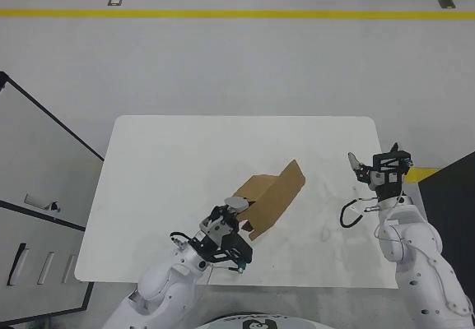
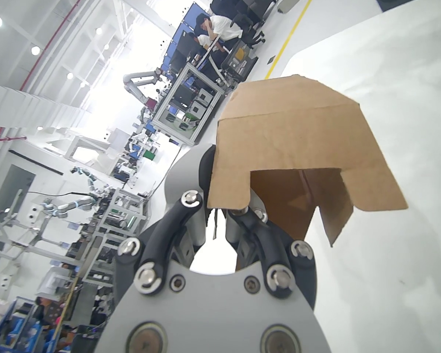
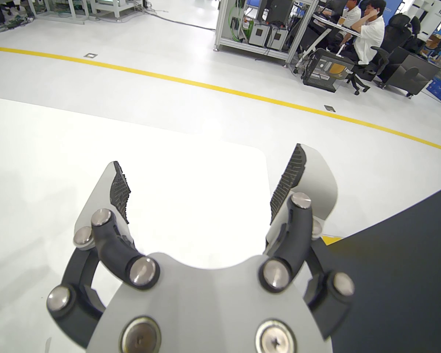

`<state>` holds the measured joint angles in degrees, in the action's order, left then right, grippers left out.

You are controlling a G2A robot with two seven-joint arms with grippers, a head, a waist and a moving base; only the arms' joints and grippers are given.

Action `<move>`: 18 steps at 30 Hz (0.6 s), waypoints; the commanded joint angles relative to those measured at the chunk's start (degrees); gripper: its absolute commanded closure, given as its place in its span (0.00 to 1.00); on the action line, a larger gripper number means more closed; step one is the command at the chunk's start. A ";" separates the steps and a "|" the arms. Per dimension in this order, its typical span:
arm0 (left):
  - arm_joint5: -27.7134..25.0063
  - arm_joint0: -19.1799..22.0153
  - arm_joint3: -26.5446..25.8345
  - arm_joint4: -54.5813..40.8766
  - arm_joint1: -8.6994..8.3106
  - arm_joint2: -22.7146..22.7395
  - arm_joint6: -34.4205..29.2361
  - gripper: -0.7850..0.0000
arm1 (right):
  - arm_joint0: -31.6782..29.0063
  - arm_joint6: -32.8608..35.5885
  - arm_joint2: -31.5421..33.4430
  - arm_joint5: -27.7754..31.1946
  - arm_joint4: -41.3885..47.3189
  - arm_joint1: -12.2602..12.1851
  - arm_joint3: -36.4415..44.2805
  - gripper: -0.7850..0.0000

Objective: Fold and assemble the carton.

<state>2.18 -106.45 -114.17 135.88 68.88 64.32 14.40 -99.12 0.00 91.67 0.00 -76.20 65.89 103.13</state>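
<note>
On the worktop (image 1: 179, 164), the left gripper (image 1: 235, 207) grasps the near edge of the half-folded carton (image 1: 272, 197). The right gripper (image 1: 367, 167) hangs released by the worktop's right edge, well apart.

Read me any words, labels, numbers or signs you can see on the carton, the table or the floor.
No text can be read.
carton: plain brown cardboard, no print on the faces that show.
table: plain white, no label or marking.
yellow floor line: a bare stripe, no lettering.
workstation in the room behind: anything printed there is too small to read.
</note>
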 commanded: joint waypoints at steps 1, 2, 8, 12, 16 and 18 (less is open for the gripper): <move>0.07 0.03 0.03 0.43 0.01 -0.03 -0.08 1.00 | 0.00 0.00 0.00 0.00 0.00 0.00 0.00 0.00; 0.07 0.03 0.03 0.43 0.01 -0.03 -0.08 1.00 | 0.00 0.00 0.00 0.00 0.00 0.00 0.00 0.00; -0.72 0.18 0.17 -4.83 0.06 0.33 1.07 1.00 | 0.00 0.00 0.00 0.00 0.00 0.00 0.00 0.00; -4.17 -0.14 0.18 -17.07 -0.13 2.35 7.35 1.00 | 0.00 0.00 0.00 0.00 0.00 0.00 0.00 0.00; -10.77 -0.39 -0.33 -27.24 -0.52 4.40 13.00 1.00 | 0.00 0.00 0.00 0.00 0.00 0.00 0.00 0.00; -13.25 -0.42 -0.66 -31.02 -0.71 5.50 14.60 1.00 | 0.00 0.00 0.00 0.00 0.00 0.00 0.00 0.00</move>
<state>-9.94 -106.91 -114.73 106.43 68.27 69.24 28.46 -99.12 0.00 91.67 0.00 -76.20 65.89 103.13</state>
